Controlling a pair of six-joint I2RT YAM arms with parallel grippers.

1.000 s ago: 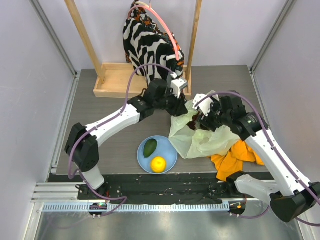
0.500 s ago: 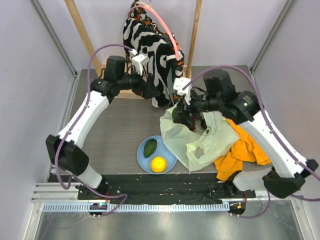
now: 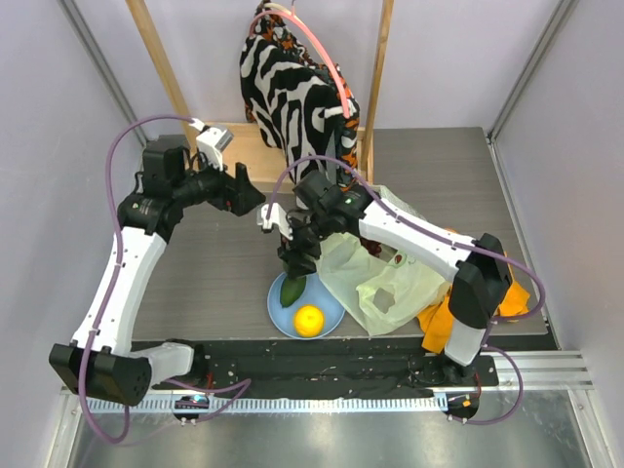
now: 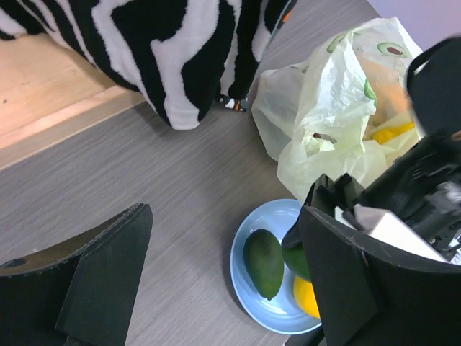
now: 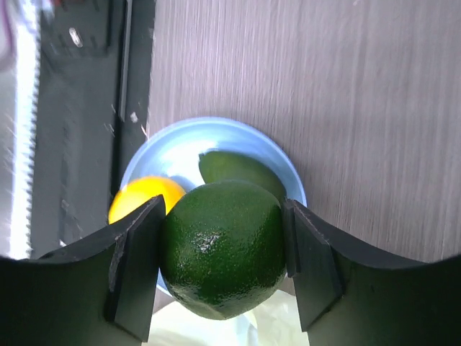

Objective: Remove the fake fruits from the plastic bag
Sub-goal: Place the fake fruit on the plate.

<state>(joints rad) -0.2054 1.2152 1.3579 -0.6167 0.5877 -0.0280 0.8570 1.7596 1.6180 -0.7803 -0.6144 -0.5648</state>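
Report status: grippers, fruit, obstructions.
Left gripper open, apart from the bag. Right gripper shut on green fruit, over the plate. Avocado and orange ball lie on the plate beneath.

A dark green avocado [image 5: 223, 245] with pale speckles sits between the black right fingers [image 5: 133, 267]. The second avocado [image 5: 238, 169] is the same green, the ball [image 5: 140, 198] orange and the plate [image 5: 169, 151] light blue. The plastic bag [image 4: 338, 108] is translucent pale yellow-green, printed with avocado halves. The garment [image 4: 166, 43] is black-and-white zebra-striped, the cloth [image 3: 439, 327] orange and the desk [image 4: 166, 187] grey wood-grain.

Plate [image 3: 318, 295] with avocado [image 3: 291, 291] and orange [image 3: 309, 320], right jaws above it, plastic bag [image 3: 385, 276] alongside
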